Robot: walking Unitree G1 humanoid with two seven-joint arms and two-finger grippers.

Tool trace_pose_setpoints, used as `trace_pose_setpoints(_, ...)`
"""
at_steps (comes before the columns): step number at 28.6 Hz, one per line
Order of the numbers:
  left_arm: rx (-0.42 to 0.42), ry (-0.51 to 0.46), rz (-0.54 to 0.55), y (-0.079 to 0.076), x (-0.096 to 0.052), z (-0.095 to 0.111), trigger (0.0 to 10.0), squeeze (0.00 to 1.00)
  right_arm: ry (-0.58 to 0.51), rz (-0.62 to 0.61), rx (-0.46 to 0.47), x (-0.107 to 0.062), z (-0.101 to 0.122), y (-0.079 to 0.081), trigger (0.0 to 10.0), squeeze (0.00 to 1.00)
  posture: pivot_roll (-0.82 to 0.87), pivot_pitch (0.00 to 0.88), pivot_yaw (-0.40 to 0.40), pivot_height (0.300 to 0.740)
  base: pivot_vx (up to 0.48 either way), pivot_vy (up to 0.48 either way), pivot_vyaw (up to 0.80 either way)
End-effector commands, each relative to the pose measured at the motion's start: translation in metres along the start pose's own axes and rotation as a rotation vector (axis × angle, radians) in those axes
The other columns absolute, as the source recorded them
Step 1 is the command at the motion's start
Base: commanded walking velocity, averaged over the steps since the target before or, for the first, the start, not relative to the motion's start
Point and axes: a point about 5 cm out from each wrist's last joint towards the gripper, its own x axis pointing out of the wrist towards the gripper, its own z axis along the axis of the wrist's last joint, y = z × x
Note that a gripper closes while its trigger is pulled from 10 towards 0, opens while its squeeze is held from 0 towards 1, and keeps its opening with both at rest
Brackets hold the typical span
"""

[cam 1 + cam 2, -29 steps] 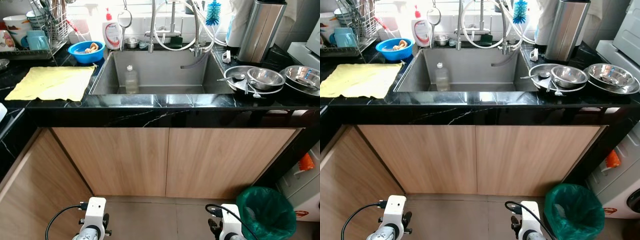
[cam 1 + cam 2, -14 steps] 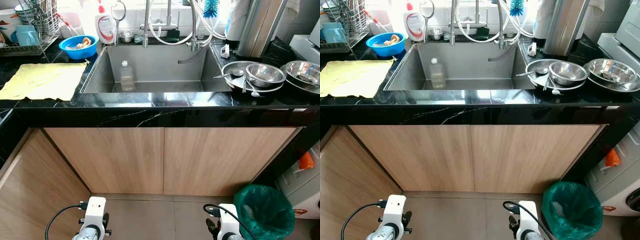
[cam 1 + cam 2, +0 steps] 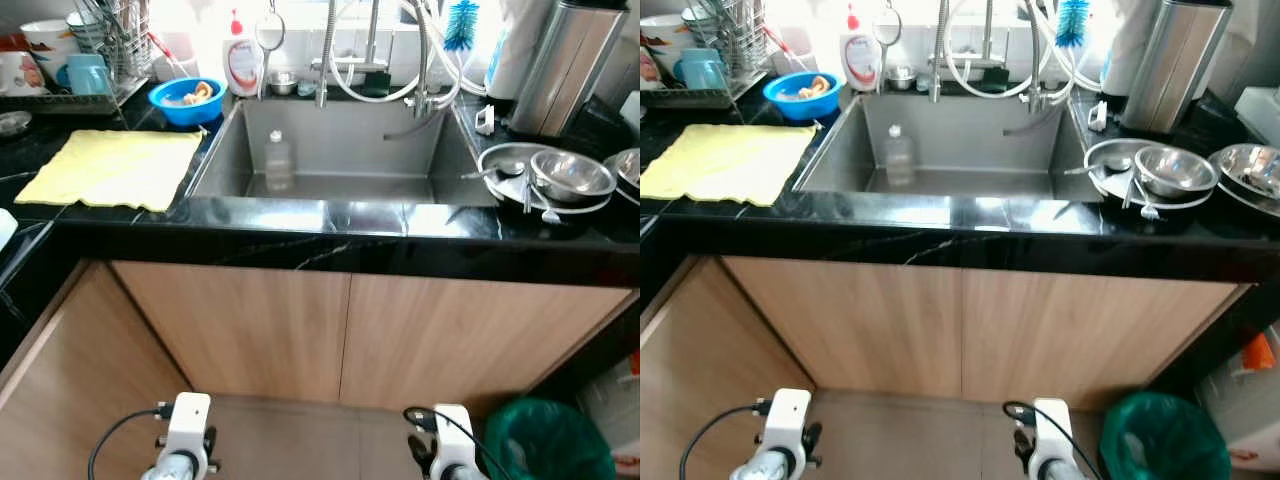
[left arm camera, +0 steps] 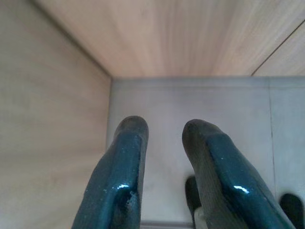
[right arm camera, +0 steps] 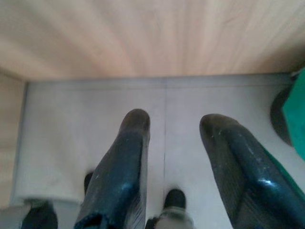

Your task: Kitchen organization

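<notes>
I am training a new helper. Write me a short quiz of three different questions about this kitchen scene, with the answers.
1. True or false: the clear bottle stands inside the sink.
2. What lies on the counter left of the sink? A) yellow cloth B) cutting board C) tray
3. Fill in: the blue bowl sits at the sink's back-left ____.

Key:
1. true
2. A, the yellow cloth
3. corner

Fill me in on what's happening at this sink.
Nothing is being handled yet. The robot stands facing the sink, both arms hanging low by the cabinet doors. The left gripper and right gripper are open and empty above the floor. A bottle stands in the sink, a yellow cloth lies on the counter to its left, and steel bowls sit to its right.
</notes>
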Motion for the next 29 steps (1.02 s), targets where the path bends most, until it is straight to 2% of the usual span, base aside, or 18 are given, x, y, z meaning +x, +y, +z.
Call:
trace_pose_setpoints(1,-0.004,0.009,-0.019,-0.007,0.000,-0.001,10.0,0.00,0.011,-0.030,0.012,-0.003,-0.005,-0.010,10.0,0.00,-0.02,0.000,0.009,0.740,0.311,0.000,0.00)
trace_pose_setpoints(12,-0.005,0.006,-0.019,-0.006,0.000,-0.001,10.0,0.00,-0.011,-0.034,0.002,-0.003,-0.002,-0.011,10.0,0.00,-0.02,0.000,0.007,0.740,0.000,0.000,0.00)
trace_pose_setpoints(18,-0.017,-0.027,-0.008,0.004,-0.001,0.001,10.0,0.00,-0.044,-0.009,-0.110,-0.002,0.004,-0.009,10.0,0.00,-0.03,0.000,0.010,0.740,0.000,0.000,0.00)
trace_pose_setpoints(23,-0.001,-0.061,0.002,0.013,-0.003,0.001,10.0,0.00,-0.084,-0.029,-0.046,-0.003,0.004,-0.010,10.0,0.00,-0.04,0.000,0.010,0.740,0.000,0.000,0.00)
trace_pose_setpoints(26,0.021,-0.113,0.006,0.016,-0.006,0.004,10.0,0.00,-0.108,-0.020,-0.073,-0.004,0.006,-0.010,10.0,0.00,-0.05,0.000,0.008,0.740,0.000,0.000,0.00)
trace_pose_setpoints(29,0.022,-0.123,0.006,0.017,-0.007,0.003,10.0,0.00,-0.109,-0.022,-0.093,-0.004,0.005,-0.011,10.0,0.00,-0.05,0.000,0.006,0.740,0.000,0.000,0.00)
